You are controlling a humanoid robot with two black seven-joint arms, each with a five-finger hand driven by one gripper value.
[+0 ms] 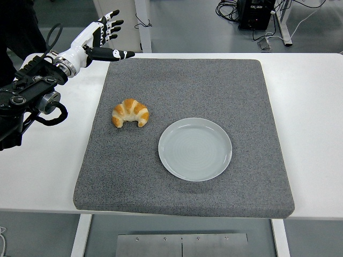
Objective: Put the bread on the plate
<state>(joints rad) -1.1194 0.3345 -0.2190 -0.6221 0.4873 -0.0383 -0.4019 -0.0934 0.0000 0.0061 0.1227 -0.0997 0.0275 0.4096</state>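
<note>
A golden croissant lies on the grey mat, left of centre. To its right sits a pale grey round plate with nothing on it. My left hand hovers over the mat's far left corner, well behind the croissant, its white fingers spread and holding nothing. The black left arm runs in from the left edge. No right arm shows.
The grey mat covers most of the white table. Behind the table are white furniture legs and cables with a black box on the floor. A dark shape stands at the top left corner.
</note>
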